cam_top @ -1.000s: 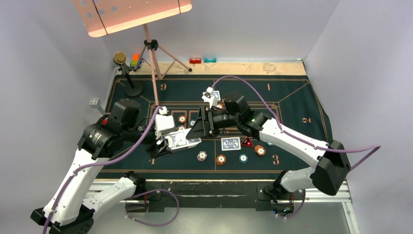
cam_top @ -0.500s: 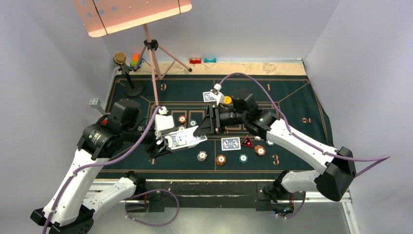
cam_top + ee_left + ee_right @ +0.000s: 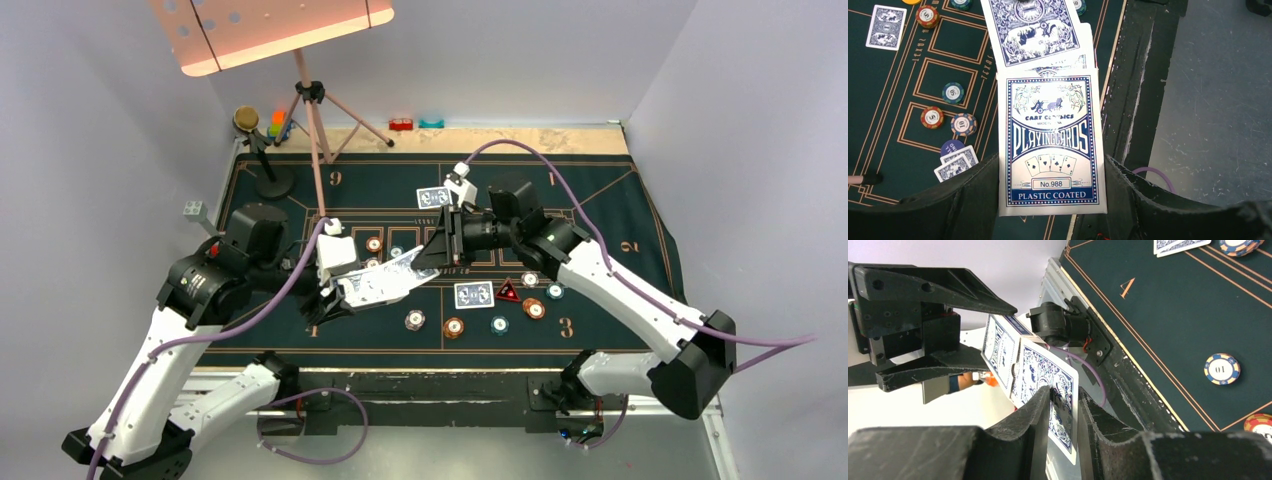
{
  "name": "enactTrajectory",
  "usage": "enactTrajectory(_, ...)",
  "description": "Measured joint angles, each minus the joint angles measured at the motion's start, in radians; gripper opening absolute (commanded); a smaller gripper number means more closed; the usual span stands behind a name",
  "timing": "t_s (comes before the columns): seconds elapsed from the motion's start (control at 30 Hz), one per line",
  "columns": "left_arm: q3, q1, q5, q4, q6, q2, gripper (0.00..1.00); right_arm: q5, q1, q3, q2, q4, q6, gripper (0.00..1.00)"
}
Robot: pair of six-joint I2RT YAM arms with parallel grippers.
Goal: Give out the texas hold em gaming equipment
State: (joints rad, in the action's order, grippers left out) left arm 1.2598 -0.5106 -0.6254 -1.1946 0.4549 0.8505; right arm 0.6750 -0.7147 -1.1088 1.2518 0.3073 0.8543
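1. Clearly, I was mid-deal. My left gripper (image 3: 1052,167) was clamped on the sides of the card box (image 3: 1050,115) and held it above the mat (image 3: 600,200), well to the left of the red triangle (image 3: 508,292).
2. My right gripper (image 3: 1064,401) had its fingers pressed together on the free end of one card (image 3: 1040,367). That card stuck most of the way out of the box, to the left of the triangle and a little beyond it.
3. Done, as far as I could see: one card lay face down just left of the triangle. Another lay beyond the triangle, toward the far side.
4. A pair (image 3: 955,162) showed only from my wrists, farther left of the triangle, with a blue disc (image 3: 949,148) touching it.
5. The chips (image 3: 534,308) sat scattered around the triangle: some just right of it, several nearer to me, and three more to its left by the box. Whether those were their final places I could not tell.
6. Left to do, in my judgement: draw this card free, lay it by the single card at the far side, and repeat. The numbered spots right of the triangle had no cards on them.
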Motion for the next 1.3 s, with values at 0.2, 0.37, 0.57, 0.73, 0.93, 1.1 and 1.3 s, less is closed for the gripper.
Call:
enactTrajectory(0.2, 0.004, 0.000, 0.000, 0.002, 0.000, -0.002, 0.00, -0.011, 0.035, -0.050, -0.022, 0.064, -0.034, 0.22)
enactTrajectory(0.37, 0.006, 0.000, 0.000, 0.002, 0.000, -0.006, 0.00, -0.007, 0.065, -0.098, -0.035, 0.092, -0.047, 0.06)
enactTrajectory(0.57, 0.005, 0.005, -0.006, 0.005, -0.008, -0.019, 0.00, 0.022, 0.140, -0.122, -0.037, 0.085, -0.040, 0.00)
enactTrajectory(0.73, 0.000, 0.006, -0.020, 0.011, -0.021, -0.031, 0.00, 0.061, 0.240, -0.148, 0.020, 0.045, -0.028, 0.00)
enactTrajectory(0.93, 0.000, 0.006, -0.031, 0.013, -0.027, -0.034, 0.00, 0.057, 0.330, -0.360, 0.351, 0.008, -0.097, 0.00)
enactTrajectory(1.1, 0.000, 0.007, -0.034, 0.019, -0.028, -0.034, 0.00, -0.012, 0.371, -0.677, 0.795, 0.017, -0.170, 0.00)
enactTrajectory(1.3, 0.000, 0.013, -0.034, 0.019, -0.028, -0.033, 0.00, -0.104, 0.389, -0.962, 1.154, 0.086, -0.211, 0.02)
